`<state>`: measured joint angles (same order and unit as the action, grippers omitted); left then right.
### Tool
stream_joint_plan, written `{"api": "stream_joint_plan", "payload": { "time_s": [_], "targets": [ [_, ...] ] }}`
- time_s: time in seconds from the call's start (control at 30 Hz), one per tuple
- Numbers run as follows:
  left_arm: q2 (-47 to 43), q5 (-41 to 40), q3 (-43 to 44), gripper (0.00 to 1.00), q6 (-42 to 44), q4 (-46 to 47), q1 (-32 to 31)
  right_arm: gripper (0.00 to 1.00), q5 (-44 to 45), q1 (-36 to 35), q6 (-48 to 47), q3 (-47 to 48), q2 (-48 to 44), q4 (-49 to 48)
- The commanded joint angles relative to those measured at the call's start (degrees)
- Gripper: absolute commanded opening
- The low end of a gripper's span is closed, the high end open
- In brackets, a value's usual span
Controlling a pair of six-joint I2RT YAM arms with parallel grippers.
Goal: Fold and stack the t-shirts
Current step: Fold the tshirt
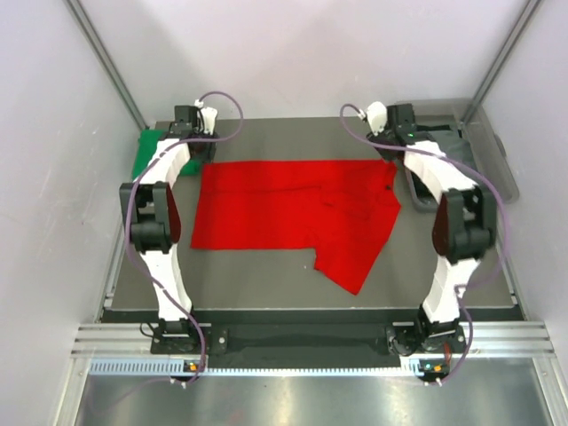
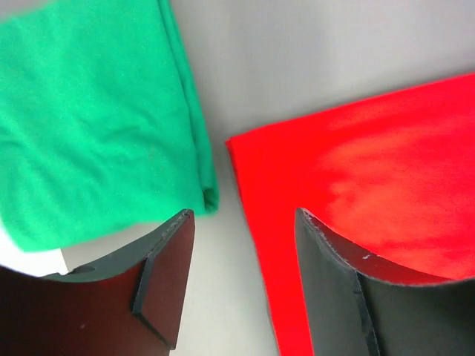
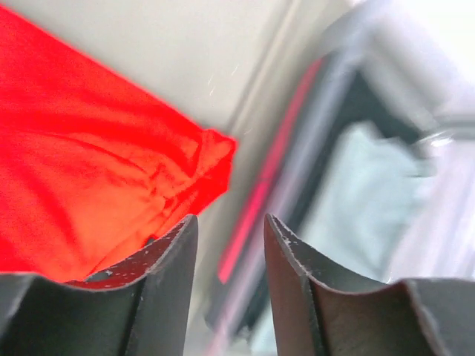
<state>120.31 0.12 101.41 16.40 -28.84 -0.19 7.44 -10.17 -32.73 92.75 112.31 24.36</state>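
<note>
The red t-shirt (image 1: pixel 293 209) lies flat in the middle of the dark desk (image 1: pixel 266 277). It is spread out wide from left to right. One part of it sticks out toward the near right side and ends in a point.

The green t-shirt (image 1: pixel 145 153) is folded up. It sits at the far left corner of the desk, apart from the red one, with a strip of bare desk between them.

The left hand (image 2: pixel 243 219) hangs over that bare strip, by the far left corner of the red t-shirt. Its two fingers (image 2: pixel 167 285) are spread wide and there is nothing between them. One finger is on the green side and the other is over the red edge.

The right hand (image 3: pixel 230 222) hangs by the far right corner of the red t-shirt, close to the edge of the desk. Its fingers are apart too, with a smaller gap, and they grip nothing.

A tray (image 1: pixel 500 173) stands at the far right. Some grey cloth (image 3: pixel 356 200) lies in it, but it looks blurry.
</note>
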Motion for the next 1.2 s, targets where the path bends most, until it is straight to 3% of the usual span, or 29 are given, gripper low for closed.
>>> {"api": "stream_joint_plan", "payload": {
  "time_s": [0.0, 0.07, 0.27, 0.37, 0.43, 0.57, 0.77, 1.0, 1.17],
  "targets": [
    [-7.89, -1.51, -3.74, 0.61, -0.23, 0.56, -3.85, 0.43, -6.99, -1.51, -0.57, -6.24, -12.89, -4.50],
    [-10.52, -1.27, -5.68, 0.61, -0.58, -2.26, -4.73, 0.43, -11.39, -2.48, -2.50, -13.42, -18.43, -2.14],
    [-23.86, -0.38, -23.33, 0.60, 0.03, -4.82, -5.09, 0.43, -18.24, -8.01, -13.84, -36.97, -35.56, 2.97],
    [-31.33, -1.08, -33.52, 0.57, 1.43, -4.03, -5.09, 0.43, -24.39, -10.48, -17.44, -44.03, -44.96, 8.30],
    [-34.78, -1.79, -36.09, 0.55, 2.05, -4.47, -5.09, 0.43, -30.08, -11.53, -19.82, -45.98, -50.84, 12.27],
    [-42.95, -2.75, -41.02, 0.50, 2.40, -4.12, -5.00, 0.43, -32.40, -15.13, -25.62, -48.71, -57.81, 22.55],
    [-44.12, -3.37, -44.36, 0.53, 3.63, -4.64, -4.30, 0.43, -35.47, -18.91, -30.02, -52.22, -57.91, 26.00],
    [-40.25, -4.25, -42.26, 0.52, 3.37, -5.52, -2.80, 0.43, -32.23, -25.33, -30.02, -58.38, -51.94, 17.31],
    [-39.02, -4.87, -42.34, 0.52, 3.37, -4.73, -2.19, 0.43, -32.93, -26.04, -29.41, -58.74, -49.65, 13.87]
  ]
}}
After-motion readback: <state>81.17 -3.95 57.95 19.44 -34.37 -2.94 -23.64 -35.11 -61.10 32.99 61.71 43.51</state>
